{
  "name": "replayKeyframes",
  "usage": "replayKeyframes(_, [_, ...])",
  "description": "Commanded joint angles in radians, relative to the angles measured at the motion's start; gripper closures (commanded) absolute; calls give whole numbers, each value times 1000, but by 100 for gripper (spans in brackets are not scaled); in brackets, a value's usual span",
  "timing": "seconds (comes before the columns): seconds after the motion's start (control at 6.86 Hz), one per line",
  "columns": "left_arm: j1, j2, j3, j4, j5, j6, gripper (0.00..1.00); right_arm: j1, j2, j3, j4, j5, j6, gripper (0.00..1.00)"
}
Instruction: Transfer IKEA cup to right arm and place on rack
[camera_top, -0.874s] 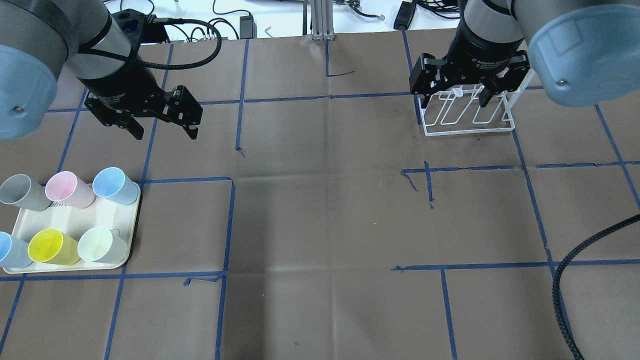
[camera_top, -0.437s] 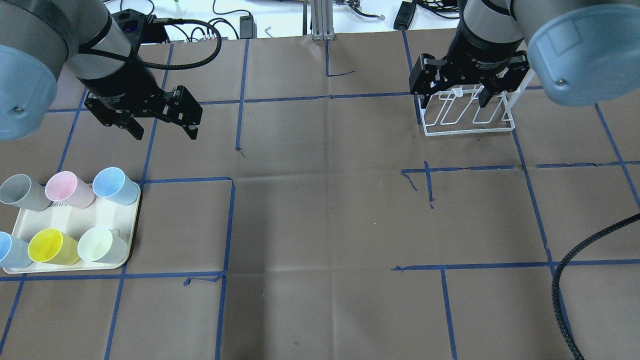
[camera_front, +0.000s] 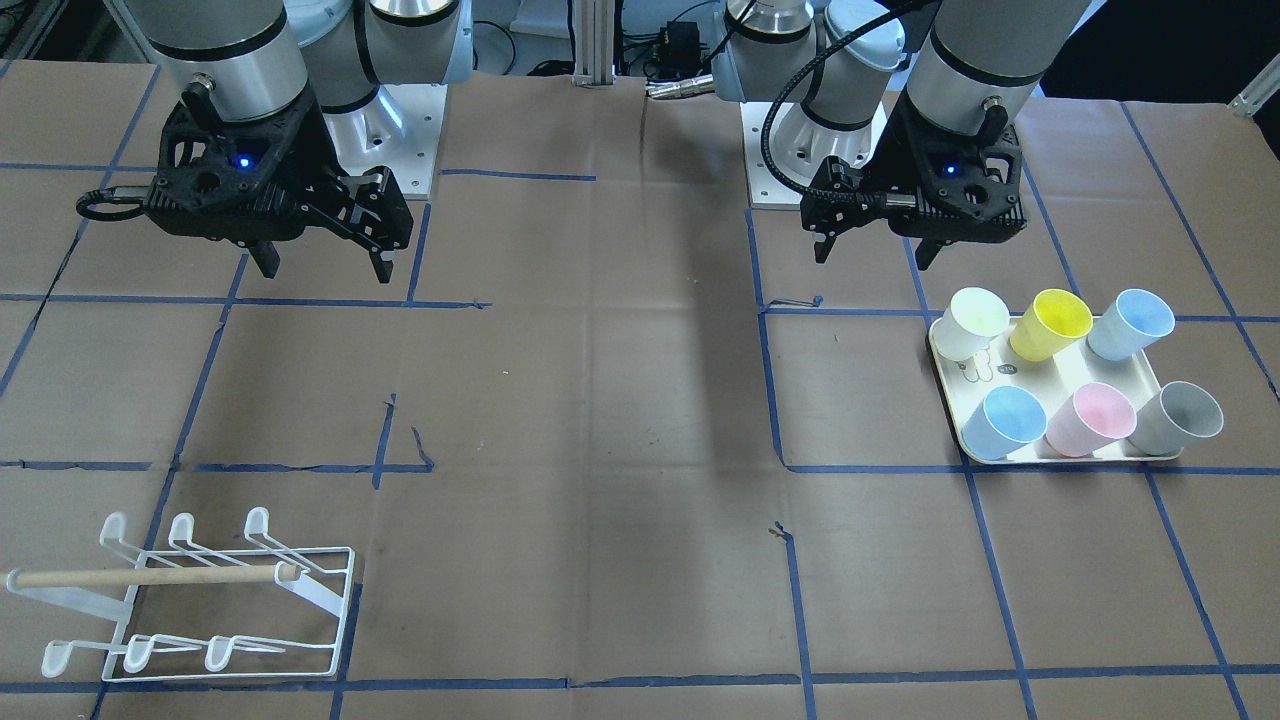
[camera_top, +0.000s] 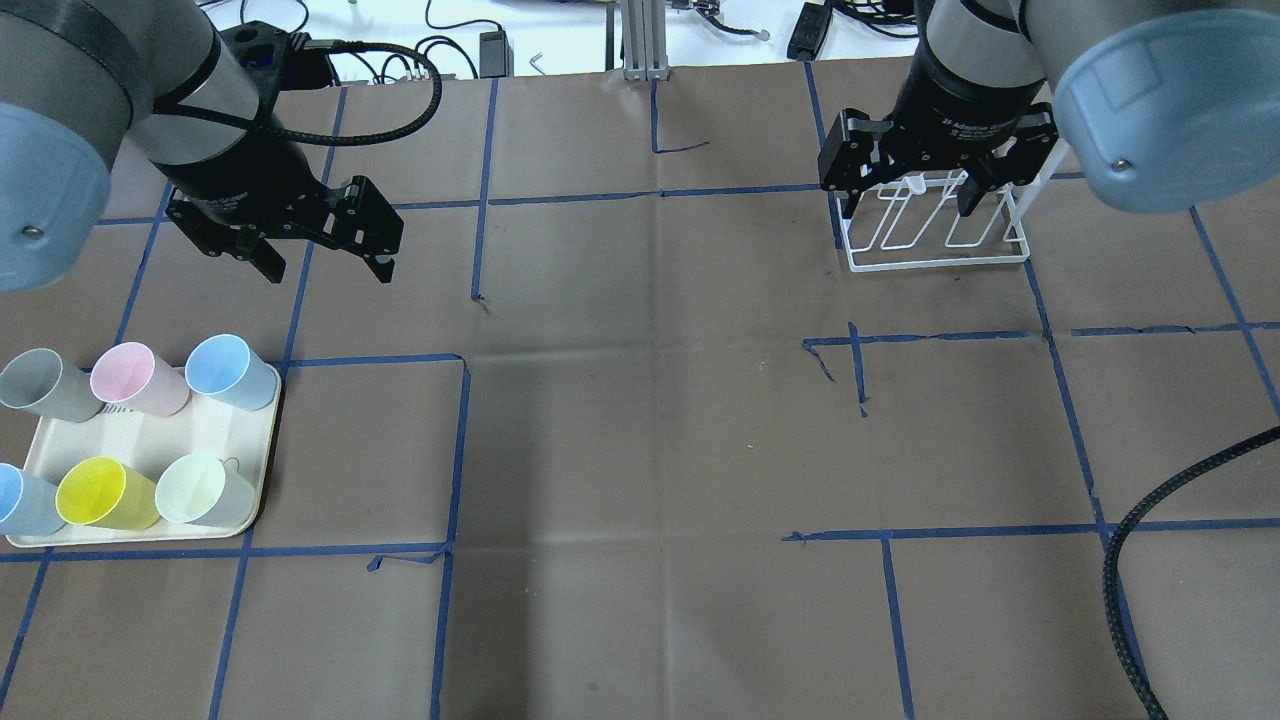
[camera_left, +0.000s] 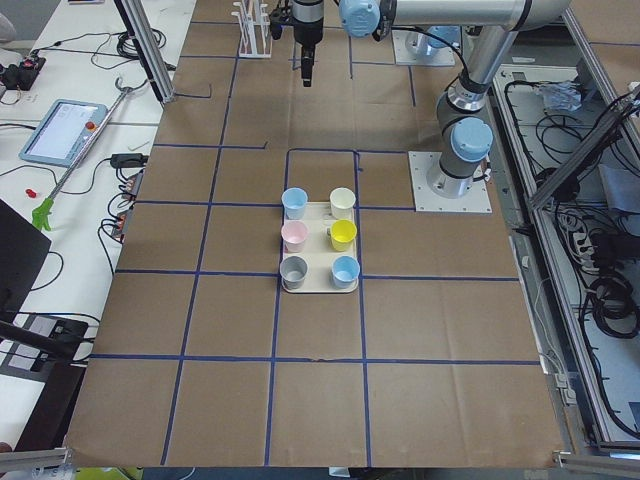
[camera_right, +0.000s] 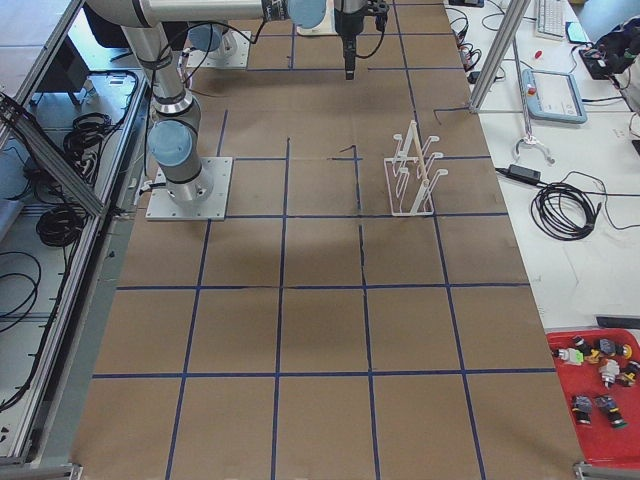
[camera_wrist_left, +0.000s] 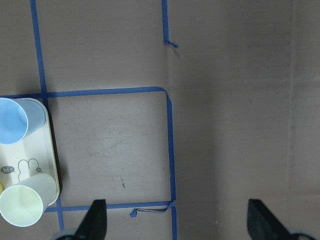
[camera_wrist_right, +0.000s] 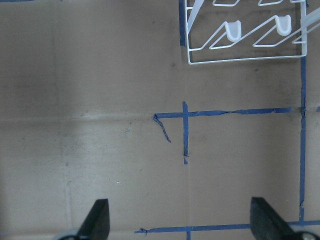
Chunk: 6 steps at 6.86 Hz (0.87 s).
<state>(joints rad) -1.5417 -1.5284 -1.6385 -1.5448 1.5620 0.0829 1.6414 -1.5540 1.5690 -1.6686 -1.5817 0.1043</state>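
Left hand (camera_top: 328, 262) hangs wide open and empty over the bench (camera_top: 640, 420) beside the tray (camera_top: 150, 440), where the nearest blue cup (camera_top: 230, 370) stands upright; it looks light, stiff, smooth plastic, best pinched across one wall at the rim.

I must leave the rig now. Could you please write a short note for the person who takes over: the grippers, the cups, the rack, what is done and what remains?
The left gripper is open and empty, above the table beside the tray.
The right gripper is open and empty, above the table on the robot's side of the rack.
All six cups sit on the tray; no cup is on the rack.
Done: nothing yet.
Left: the left gripper takes a cup and passes it to the right gripper, which puts it on the rack.
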Motion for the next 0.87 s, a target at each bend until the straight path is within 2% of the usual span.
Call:
replayKeyframes(0.0, [0,7,-12,6,0,2,0,0,0,0,1,0,0,0])
replayKeyframes(0.29, [17,8,-15,5,10,11,0,0,-1,6,-3,5,0,0])
replayKeyframes(0.44, [37,8,-14,5,15,88,0,0,0,11,-5,2,0,0])
replayKeyframes(0.73, [174,5,-17,5,13,194,0,0,0,13,-6,5,0,0])
